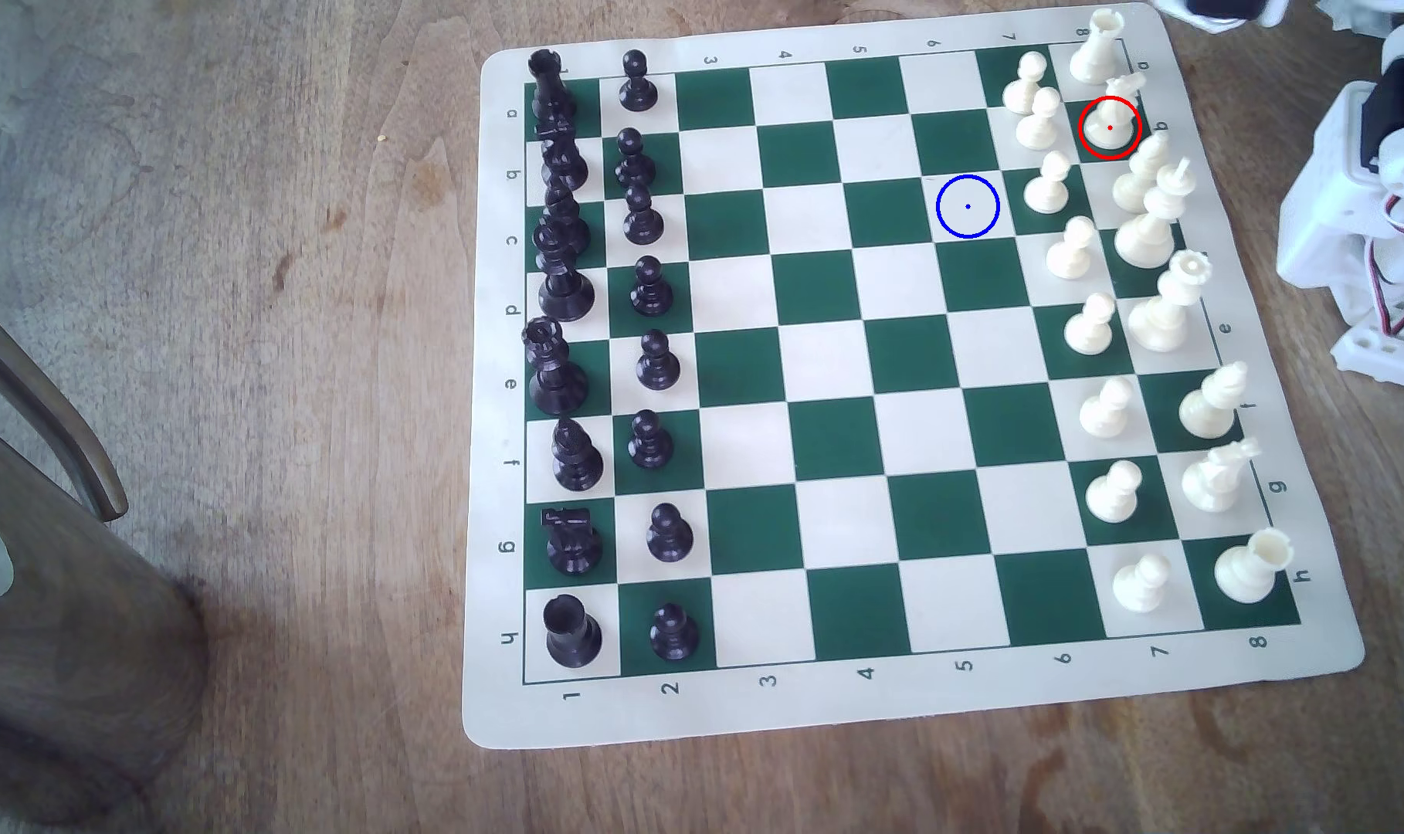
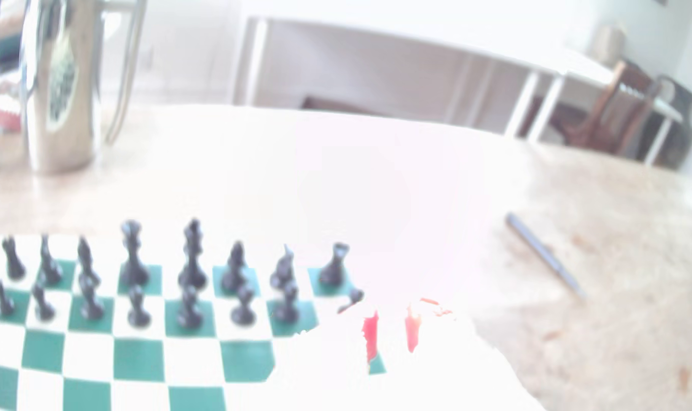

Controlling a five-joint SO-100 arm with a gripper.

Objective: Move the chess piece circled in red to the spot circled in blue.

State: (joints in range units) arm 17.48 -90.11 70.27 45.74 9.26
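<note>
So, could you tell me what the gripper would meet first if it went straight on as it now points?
Probably nothing soon. The gripper is washed out in the wrist view, but seems to aim over the board corner beside the black rook, towards bare table. Depth is unclear.

The wrist view is washed out: the gripper (image 2: 392,332) is a white glare with red streaks, so its jaws cannot be read. In the exterior view the arm (image 1: 1373,200) is cut off at three o'clock, and a metal object (image 1: 57,561) (identity unclear) at nine o'clock.
</note>
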